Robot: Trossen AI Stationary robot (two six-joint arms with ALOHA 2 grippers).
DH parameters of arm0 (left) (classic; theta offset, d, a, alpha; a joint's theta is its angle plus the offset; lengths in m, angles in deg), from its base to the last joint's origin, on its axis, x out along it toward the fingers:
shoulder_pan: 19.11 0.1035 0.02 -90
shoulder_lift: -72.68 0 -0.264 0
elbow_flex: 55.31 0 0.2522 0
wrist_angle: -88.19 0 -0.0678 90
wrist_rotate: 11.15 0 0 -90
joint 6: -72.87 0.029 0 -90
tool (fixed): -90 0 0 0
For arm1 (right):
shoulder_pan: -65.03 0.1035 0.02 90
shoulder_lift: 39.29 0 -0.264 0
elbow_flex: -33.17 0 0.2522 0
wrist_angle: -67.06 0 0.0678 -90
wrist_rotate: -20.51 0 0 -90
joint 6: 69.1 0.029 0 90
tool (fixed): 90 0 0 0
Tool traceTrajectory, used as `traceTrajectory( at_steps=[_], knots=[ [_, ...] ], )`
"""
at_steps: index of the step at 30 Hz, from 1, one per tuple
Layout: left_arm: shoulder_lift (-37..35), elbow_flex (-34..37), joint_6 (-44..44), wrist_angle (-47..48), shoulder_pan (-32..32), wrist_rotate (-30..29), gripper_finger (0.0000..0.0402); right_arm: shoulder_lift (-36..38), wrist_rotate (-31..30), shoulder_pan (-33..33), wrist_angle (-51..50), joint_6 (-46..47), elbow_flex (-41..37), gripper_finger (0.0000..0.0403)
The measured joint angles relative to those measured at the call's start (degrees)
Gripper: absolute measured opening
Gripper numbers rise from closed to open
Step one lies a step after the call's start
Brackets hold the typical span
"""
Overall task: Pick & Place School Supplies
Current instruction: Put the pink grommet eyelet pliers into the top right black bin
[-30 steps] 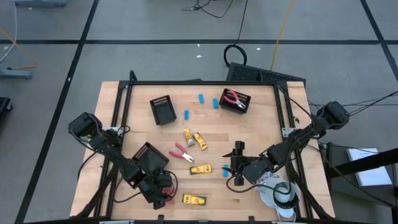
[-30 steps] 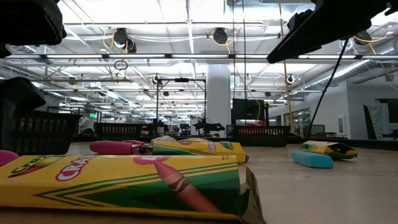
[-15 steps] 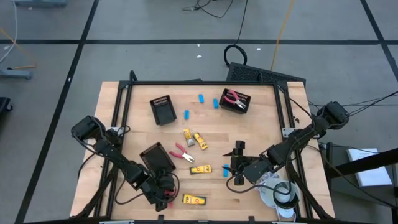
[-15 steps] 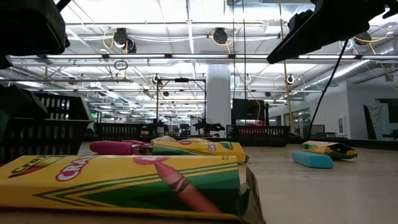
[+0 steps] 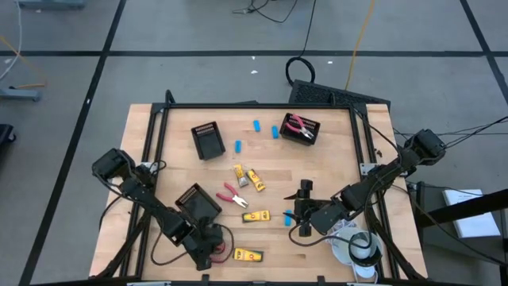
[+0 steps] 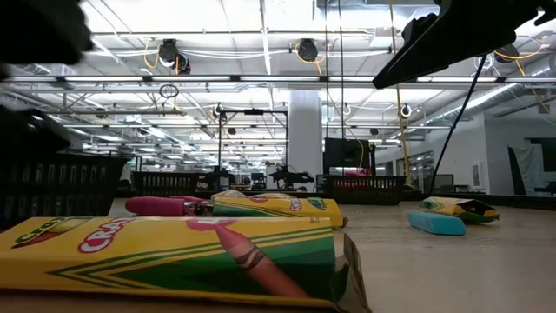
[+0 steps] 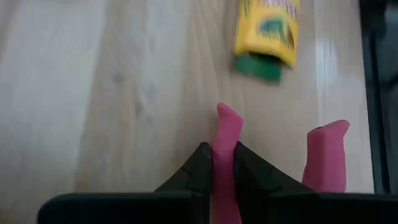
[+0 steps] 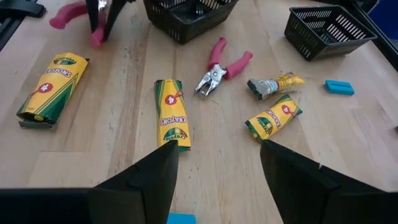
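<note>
While the left gripper (image 7: 222, 163) sits low near the counter's (image 5: 333, 171) front edge, its jaws are pinched on one pink handle of a pair of pliers (image 7: 227, 134), beside a yellow crayon box (image 5: 248, 255). Over by the front right, the right gripper (image 8: 217, 163) hangs with jaws spread wide and empty above a blue eraser (image 8: 181, 218).

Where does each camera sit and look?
High view: overhead, straight down on the wooden table; both arms show.
Low view: tabletop height, level across a yellow cardboard crayon box into the room; arm parts overhead.
Left wrist view: on the left arm; left gripper shut on pink-handled pliers.
Right wrist view: on the right arm; open right gripper above the table.
Shared: both wrist views show that crayon box.
</note>
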Motion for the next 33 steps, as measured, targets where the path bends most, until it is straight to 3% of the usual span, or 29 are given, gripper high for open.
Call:
traceTrajectory(
  at_steps=[7,13,23,29,33],
  knots=[
    [-0.09,-12.26,8.43,14.75,0.24,-6.02,0.0041,0.0,0.0,0.0,-0.17,-0.02,0.0,0.0221],
    [-0.09,-17.92,17.21,19.97,3.32,-13.04,0.0041,0.0,0.02,0.13,-0.04,-1.45,0.0,0.0221],
    [-0.09,-18.0,36.12,15.28,16.09,-16.39,0.004,0.0,-0.42,-0.71,1.01,-7.81,0.0,0.0221],
    [-0.09,-18.02,47.76,8.0,23.83,-14.18,0.004,0.0,-1.49,-4.37,1.18,-10.93,-0.14,0.0221],
    [-0.1,-18.02,53.19,3.31,28.27,-11.05,0.004,0.02,-1.38,-7.75,7.43,-13.95,-3.63,0.0221]
  ],
)
